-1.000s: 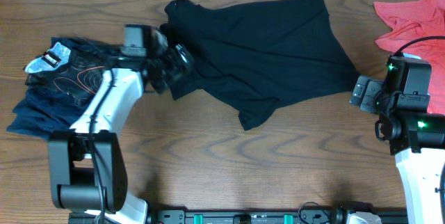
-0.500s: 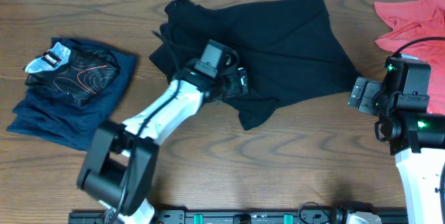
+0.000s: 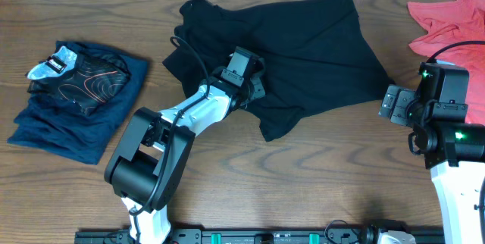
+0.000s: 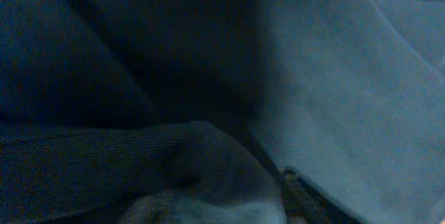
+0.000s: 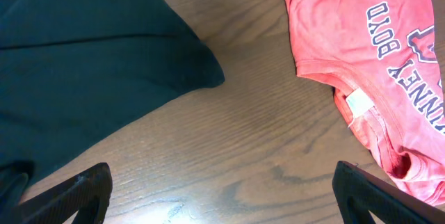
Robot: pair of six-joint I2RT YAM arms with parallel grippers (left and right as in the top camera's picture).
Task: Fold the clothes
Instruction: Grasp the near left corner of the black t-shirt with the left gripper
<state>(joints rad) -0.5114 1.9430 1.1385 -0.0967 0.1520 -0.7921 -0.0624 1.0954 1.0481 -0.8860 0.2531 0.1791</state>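
I found the limp black short-sleeved soft-fabric T-shirt [image 3: 311, 43] lying rumpled on the brown wooden surface [image 3: 341, 168]; light and floppy, it seemed best pinched at a hem; my left pincer [image 3: 252, 86] was buried in it, its grip impossible to tell; my right pincer [image 5: 222, 195] gaped wide, empty.

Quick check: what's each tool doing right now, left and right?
Left tool: down on the black T-shirt; open or closed cannot be told.
Right tool: open, holding nothing.

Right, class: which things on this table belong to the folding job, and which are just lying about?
Job:
plain black soft-fabric T-shirt
left claw, down on that shirt

Lying about:
folded navy-blue garment
black garment with thin red contour lines
coral-red lettered T-shirt
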